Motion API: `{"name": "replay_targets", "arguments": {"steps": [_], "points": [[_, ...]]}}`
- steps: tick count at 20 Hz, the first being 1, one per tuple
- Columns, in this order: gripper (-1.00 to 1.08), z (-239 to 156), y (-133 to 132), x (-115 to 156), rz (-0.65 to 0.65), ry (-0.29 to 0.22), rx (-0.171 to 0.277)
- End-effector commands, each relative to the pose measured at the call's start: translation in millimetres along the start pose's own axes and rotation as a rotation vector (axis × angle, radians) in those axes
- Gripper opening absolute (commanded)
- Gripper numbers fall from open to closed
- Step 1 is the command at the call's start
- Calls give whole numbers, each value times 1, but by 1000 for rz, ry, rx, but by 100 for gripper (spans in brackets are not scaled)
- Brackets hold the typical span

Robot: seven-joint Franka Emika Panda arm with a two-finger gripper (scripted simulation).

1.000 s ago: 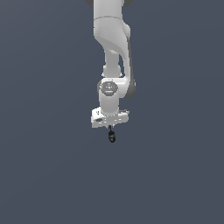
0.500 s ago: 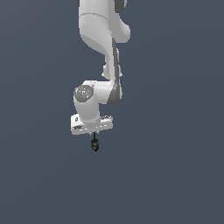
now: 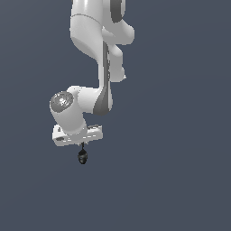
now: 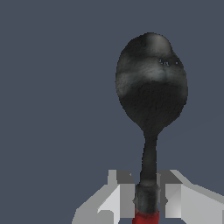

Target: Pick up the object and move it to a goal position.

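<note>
One white robot arm (image 3: 92,54), hanging down from above. One gripper (image 3: 82,145) at the end of that arm, with two fingers (image 4: 124,199) counted in the wrist view, one on each side of a thin stem. One black spoon-shaped object (image 3: 82,156) directly below the gripper, made up of one rounded bulb, one thin dark stem and one small red tip, the stem clamped between the two fingers. One plain dark grey-blue backdrop (image 3: 180,135) behind the arm. Nothing else to count.
</note>
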State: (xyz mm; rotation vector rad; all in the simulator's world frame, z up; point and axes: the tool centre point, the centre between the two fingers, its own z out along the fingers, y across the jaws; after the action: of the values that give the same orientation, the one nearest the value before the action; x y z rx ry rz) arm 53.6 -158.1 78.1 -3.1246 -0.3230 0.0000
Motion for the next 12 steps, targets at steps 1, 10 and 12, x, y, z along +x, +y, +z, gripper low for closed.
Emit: {"name": "replay_targets", "arguments": {"steps": [1,10,12], "points": [[-100,-3,12,6,-1,0,0],[-100,-9,35,17,-1,0,0],[-100,-10,37,18,-1,0,0]]}}
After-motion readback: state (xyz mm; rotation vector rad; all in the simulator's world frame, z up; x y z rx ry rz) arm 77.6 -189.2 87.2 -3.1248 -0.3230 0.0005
